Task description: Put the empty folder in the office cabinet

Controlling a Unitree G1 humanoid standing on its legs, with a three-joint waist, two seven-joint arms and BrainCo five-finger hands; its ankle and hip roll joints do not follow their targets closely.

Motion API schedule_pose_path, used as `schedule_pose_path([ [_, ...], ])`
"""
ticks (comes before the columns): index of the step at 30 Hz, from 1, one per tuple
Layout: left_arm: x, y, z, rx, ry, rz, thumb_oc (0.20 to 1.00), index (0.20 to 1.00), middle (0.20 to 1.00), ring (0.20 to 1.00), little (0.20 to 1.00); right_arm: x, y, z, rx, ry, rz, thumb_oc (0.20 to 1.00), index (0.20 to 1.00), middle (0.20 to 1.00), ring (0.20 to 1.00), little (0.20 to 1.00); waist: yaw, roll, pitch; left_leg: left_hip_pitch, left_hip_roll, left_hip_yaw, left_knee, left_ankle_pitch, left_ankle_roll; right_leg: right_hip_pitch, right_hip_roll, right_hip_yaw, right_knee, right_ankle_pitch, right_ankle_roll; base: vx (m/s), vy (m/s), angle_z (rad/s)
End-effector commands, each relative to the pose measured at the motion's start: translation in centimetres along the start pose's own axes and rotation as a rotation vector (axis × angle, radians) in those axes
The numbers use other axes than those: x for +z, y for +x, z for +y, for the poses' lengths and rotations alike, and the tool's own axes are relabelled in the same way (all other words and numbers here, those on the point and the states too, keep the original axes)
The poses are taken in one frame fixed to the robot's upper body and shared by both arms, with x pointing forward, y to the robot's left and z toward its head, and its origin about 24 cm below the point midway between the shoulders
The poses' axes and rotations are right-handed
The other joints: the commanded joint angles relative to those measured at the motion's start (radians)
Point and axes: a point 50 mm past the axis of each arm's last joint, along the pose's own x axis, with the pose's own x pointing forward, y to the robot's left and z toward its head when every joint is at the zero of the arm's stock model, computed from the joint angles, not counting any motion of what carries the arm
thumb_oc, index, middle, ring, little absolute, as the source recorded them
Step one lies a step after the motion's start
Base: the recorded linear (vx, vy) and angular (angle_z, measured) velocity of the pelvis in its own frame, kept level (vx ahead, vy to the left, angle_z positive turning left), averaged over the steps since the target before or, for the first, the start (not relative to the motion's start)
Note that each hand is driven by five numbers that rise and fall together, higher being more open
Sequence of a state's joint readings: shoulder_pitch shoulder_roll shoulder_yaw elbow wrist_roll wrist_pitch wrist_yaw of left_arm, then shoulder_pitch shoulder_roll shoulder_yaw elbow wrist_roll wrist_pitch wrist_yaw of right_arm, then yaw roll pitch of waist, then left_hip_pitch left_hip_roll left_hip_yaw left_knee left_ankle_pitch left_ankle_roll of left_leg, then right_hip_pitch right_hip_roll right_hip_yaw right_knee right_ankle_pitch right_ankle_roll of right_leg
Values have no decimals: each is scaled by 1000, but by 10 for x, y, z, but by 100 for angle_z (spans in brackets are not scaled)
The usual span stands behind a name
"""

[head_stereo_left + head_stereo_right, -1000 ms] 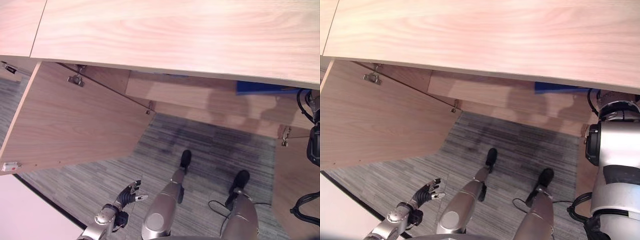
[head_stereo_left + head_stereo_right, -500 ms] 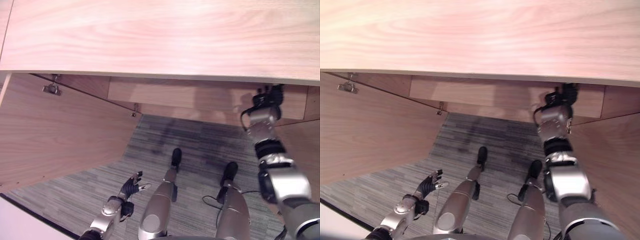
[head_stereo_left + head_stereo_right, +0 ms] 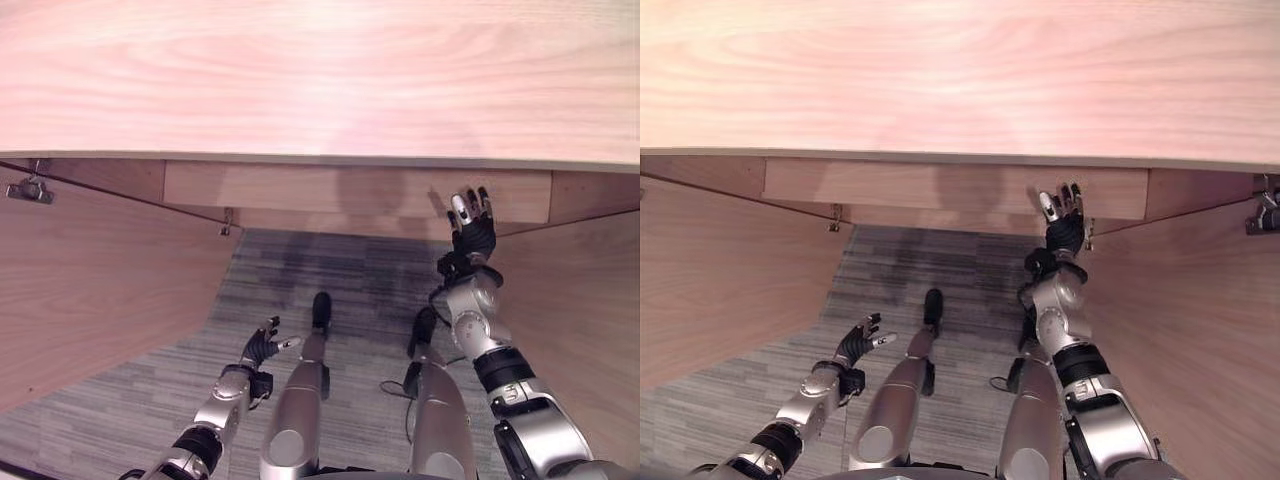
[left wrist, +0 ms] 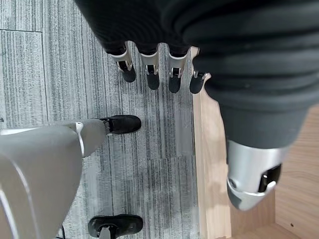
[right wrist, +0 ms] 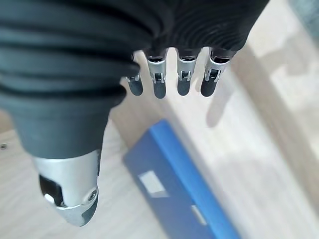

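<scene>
- A pale wood-grain worktop (image 3: 320,75) spans the upper part of the head views, its front edge running across from side to side.
- Beneath that edge runs a lighter wooden panel (image 3: 300,187), with shadow falling on it.
- An open wooden door (image 3: 90,280) angles out on the left, with a metal hinge (image 3: 25,189) near its top.
- A second wooden door (image 3: 1180,300) stands on the right, also with a metal hinge (image 3: 1265,212).
- Grey striped carpet (image 3: 150,390) covers the floor between the doors, laid in square tiles.
</scene>
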State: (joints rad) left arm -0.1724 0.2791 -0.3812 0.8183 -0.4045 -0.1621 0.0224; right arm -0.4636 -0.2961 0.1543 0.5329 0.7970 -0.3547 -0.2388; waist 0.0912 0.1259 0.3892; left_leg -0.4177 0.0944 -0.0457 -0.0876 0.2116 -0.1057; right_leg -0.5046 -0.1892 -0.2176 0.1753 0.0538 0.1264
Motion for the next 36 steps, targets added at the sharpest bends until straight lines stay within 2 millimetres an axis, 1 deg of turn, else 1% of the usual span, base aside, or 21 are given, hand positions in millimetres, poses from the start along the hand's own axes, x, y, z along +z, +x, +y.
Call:
schedule_pose_path([
  [1,-1,0,9,33,38,-1,1000,1000,1000,1000,1000,-1,-3,4,67,-76,-8,200,200,200,200,200,12,-27,-1,38,41,-46,0,-87,-88,62,-69,10,-37,-32,84,-16,4,-5],
  [3,-2,0,9,34,38,2,1000,1000,1000,1000,1000,-5,-6,2,69,-106,7,200,200,200,200,200,11,-28,-2,39,42,-47,0,-87,-88,64,-69,9,-37,-32,84,0,0,0],
  [5,0,0,9,37,39,-2,1000,1000,1000,1000,1000,-10,-10,-2,80,-235,21,200,200,200,200,200,7,-32,-2,39,43,-46,0,-87,-88,64,-70,9,-37,-30,85,0,0,0],
  [6,1,1,11,52,38,-9,1000,1000,1000,1000,1000,-11,-13,-5,94,-360,15,200,200,200,200,200,4,-34,-3,39,44,-46,0,-88,-88,65,-70,10,-41,-29,86,0,0,0],
  [7,1,1,11,52,37,-9,1000,1000,1000,1000,1000,-11,-13,-4,94,-362,15,200,200,200,200,200,4,-34,-3,39,44,-46,0,-88,-88,65,-70,10,-41,-28,86,0,0,0],
  [9,3,2,11,58,40,-15,1000,1000,1000,1000,1000,-10,-12,-5,110,-538,-7,200,200,200,200,200,4,-37,-3,39,45,-46,0,-87,-89,65,-69,10,-43,-26,87,0,0,0],
  [10,4,3,10,60,54,-19,1000,1000,1000,1000,1000,-9,-10,-2,142,-686,-36,200,200,200,200,200,4,-41,-5,38,45,-48,0,-86,-88,64,-69,9,-46,-25,88,-12,-19,-3],
  [14,5,4,8,55,71,-22,1000,1000,1000,1000,1000,-6,-7,3,171,-800,-70,200,200,200,200,200,5,-43,-3,36,46,-49,0,-85,-88,64,-69,6,-48,-23,89,-7,-6,2],
  [15,7,5,7,48,84,-26,1000,1000,1000,1000,1000,-4,-2,6,182,-877,-91,200,200,200,200,200,8,-44,-4,34,47,-50,0,-84,-88,64,-69,4,-47,-22,89,-18,-11,3],
  [16,7,5,7,48,84,-27,1000,1000,1000,1000,1000,-4,-2,7,182,-877,-91,200,200,200,200,200,8,-44,-3,34,47,-50,0,-84,-88,63,-68,4,-47,-22,89,0,0,0],
  [17,8,6,4,36,93,-33,1000,1000,1000,1000,1000,0,3,12,212,-989,-130,200,200,200,200,200,13,-48,-5,34,47,-49,0,-84,-88,67,-67,3,-49,-23,89,0,0,0],
  [19,8,6,2,30,94,-33,1000,1000,1000,1000,1000,2,6,14,228,-1045,-146,200,200,200,200,200,15,-50,-6,33,48,-50,0,-83,-88,68,-66,2,-51,-23,89,0,-11,2],
  [20,10,7,1,26,97,-39,1000,1000,1000,1000,1000,7,11,18,244,-1143,-185,200,200,200,200,200,17,-54,-9,31,48,-52,1,-82,-89,70,-66,0,-50,-23,90,0,-29,6],
  [23,12,8,2,21,108,-44,1000,1000,1000,1000,1000,20,24,28,263,-1283,-251,200,200,200,200,200,31,-63,-14,29,52,-57,6,-85,-86,71,-65,-5,-40,-29,88,4,-33,6],
  [29,11,7,3,22,112,-45,1000,1000,1000,1000,1000,36,36,41,250,-1333,-321,200,200,200,200,200,45,-71,-4,18,57,-61,45,-100,-80,60,-65,0,-1,-48,81,-14,-21,4],
  [30,12,6,4,22,116,-47,1000,1000,1000,1000,1000,41,39,45,247,-1337,-340,200,200,200,200,200,47,-73,0,6,56,-63,70,-109,-78,52,-67,2,15,-54,79,-66,-53,2],
  [31,12,6,4,18,121,-51,1000,1000,1000,1000,1000,54,45,51,232,-1339,-379,200,200,200,200,200,52,-77,13,-21,54,-69,119,-125,-75,40,-69,8,46,-66,75,-58,-42,0],
  [32,12,6,4,19,120,-52,1000,1000,1000,1000,1000,54,45,52,232,-1339,-380,200,200,200,200,200,51,-77,13,-25,53,-69,124,-127,-75,37,-69,9,49,-68,75,-73,-69,-1],
  [33,14,6,8,27,123,-56,1000,1000,1000,1000,1000,69,54,58,200,-1335,-416,200,200,200,200,200,58,-78,29,-65,50,-77,196,-154,-76,16,-75,14,101,-94,69,-45,-31,4],
  [35,15,6,8,27,124,-58,1000,1000,1000,1000,1000,72,56,60,192,-1330,-422,200,200,200,200,200,58,-78,31,-80,47,-81,214,-157,-75,7,-76,14,113,-93,68,-47,-28,8],
  [36,15,6,9,28,126,-61,1000,1000,1000,1000,1000,79,60,63,181,-1322,-436,200,200,200,200,200,61,-77,38,-97,45,-84,239,-164,-75,-5,-78,13,135,-101,67,-29,-33,10],
])
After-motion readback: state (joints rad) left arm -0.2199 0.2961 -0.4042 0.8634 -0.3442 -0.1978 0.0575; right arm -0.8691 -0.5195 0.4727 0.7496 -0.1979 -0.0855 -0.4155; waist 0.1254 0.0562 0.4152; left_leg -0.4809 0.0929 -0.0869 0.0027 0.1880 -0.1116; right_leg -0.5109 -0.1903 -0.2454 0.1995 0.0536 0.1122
